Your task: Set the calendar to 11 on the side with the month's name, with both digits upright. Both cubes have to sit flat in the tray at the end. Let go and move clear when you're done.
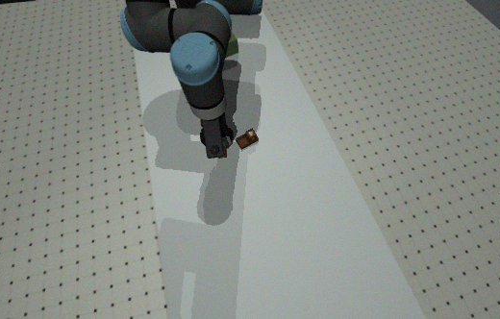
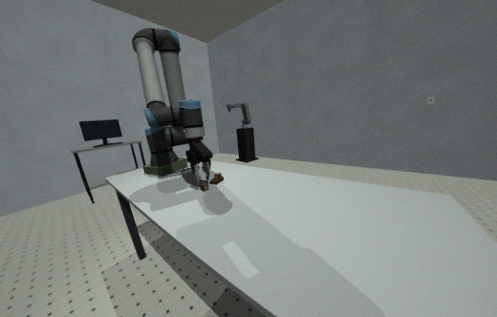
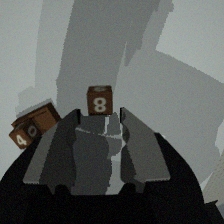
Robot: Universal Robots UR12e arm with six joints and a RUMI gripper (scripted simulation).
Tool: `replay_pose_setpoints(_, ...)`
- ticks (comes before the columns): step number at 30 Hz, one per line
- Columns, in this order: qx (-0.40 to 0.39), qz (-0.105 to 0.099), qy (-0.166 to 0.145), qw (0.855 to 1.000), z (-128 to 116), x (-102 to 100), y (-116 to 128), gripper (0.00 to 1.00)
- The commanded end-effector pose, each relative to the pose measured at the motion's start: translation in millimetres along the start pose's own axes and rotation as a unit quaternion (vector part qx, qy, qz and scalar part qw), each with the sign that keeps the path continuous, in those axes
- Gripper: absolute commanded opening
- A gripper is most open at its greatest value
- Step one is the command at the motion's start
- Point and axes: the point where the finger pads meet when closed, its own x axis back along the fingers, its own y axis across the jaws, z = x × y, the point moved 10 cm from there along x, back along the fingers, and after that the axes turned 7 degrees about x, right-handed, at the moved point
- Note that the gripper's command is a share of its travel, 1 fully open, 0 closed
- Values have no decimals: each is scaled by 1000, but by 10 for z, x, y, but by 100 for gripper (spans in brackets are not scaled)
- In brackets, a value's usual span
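Note:
A brown cube (image 1: 224,154) (image 2: 204,187) (image 3: 100,101) stands outside the tray. In the wrist view a white 8 shows on one side, and a digit on an adjoining face is too foreshortened to read. My gripper (image 2: 203,179) (image 3: 100,109) is partly open, its fingertips just at this cube, with a gap on each side of it in the wrist view. The brown wooden tray (image 1: 244,142) (image 2: 215,181) (image 3: 47,117) stands beside the gripper, at an angle. A second cube (image 1: 251,134) (image 2: 218,177) (image 3: 24,135) is at the tray, showing 4 and 0. The month's name is not readable.
The white table (image 1: 303,216) (image 2: 349,215) carries the arm, whose green base (image 2: 164,167) is at the back. Shadows of the arm lie around the cube. A desk with a monitor (image 2: 100,130) and a small arm on a black pedestal (image 2: 246,143) stand beyond the table.

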Motion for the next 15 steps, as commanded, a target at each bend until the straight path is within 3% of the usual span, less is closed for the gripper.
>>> replay_pose_setpoints(1, 0, 0, 1, 1000, 5, 42, 2, 28)
replay_pose_setpoints(15, 0, 0, 1, 1000, 4, 373, 2, 28)
